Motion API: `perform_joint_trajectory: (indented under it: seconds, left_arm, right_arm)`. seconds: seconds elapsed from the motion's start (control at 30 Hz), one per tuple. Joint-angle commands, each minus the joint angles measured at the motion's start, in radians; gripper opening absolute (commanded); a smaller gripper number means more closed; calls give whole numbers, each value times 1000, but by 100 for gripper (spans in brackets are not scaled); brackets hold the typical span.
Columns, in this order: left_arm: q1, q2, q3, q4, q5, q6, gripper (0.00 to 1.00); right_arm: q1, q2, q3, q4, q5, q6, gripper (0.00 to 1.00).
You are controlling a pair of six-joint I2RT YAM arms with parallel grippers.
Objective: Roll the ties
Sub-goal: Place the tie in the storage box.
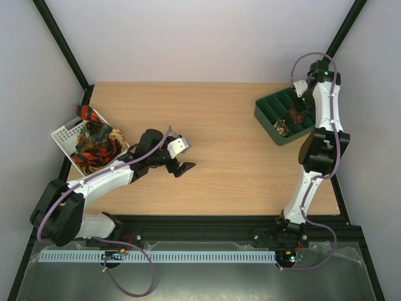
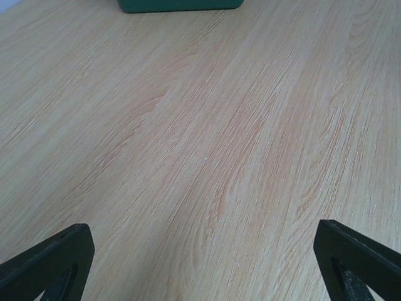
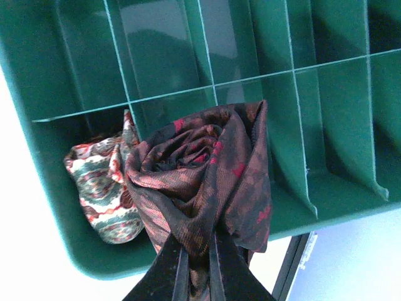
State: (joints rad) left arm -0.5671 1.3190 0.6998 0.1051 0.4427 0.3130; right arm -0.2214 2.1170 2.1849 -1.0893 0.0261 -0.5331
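I count one green tray (image 1: 268, 127) and two rolled ties at it: one dark brown tie (image 3: 200, 175) and one pale patterned tie (image 3: 100, 188). Well left of the tray, one white basket (image 1: 61, 137) holds loose ties (image 1: 97, 147), too tangled to count.

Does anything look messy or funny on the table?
Yes. The ties in the white basket on the left are a tangled heap, and a striped tie hangs over its rim. At the green tray, the right gripper is shut on a dark tie whose roll looks loose and lopsided.
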Motion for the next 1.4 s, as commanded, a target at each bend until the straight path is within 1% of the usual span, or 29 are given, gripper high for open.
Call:
perform_joint_trajectory:
  seconds: [0.0, 0.27, 0.5, 0.7, 0.8, 0.93, 1.0, 1.1, 1.37]
  left_arm:
    - [16, -8, 13, -5, -9, 2, 99]
    - [24, -16, 7, -16, -6, -1, 99]
    - [33, -23, -1, -21, -3, 0, 99]
    - [39, -26, -2, -22, -2, 2, 99]
    - [42, -25, -3, -24, -2, 5, 99]
    - [48, -26, -10, -22, -3, 5, 99]
    - [49, -25, -12, -20, -1, 2, 99]
    - [49, -21, -15, -13, 13, -2, 99]
    - [49, -14, -14, 3, 22, -10, 99]
  right_arm:
    - [-1, 63, 41, -15, 55, -43, 1]
    - [-1, 158, 64, -10, 71, -33, 1]
    - [-1, 222, 50, 24, 115, -56, 1]
    - [-1, 256, 34, 14, 123, -58, 1]
    - [0, 255, 31, -27, 75, -39, 1]
    - [-1, 245, 70, -136, -25, -8, 1]
    - [-1, 228, 58, -153, -38, -14, 1]
    - [-3, 227, 45, -134, 9, -42, 1]
    - [-6, 309, 61, -68, 90, -81, 1]
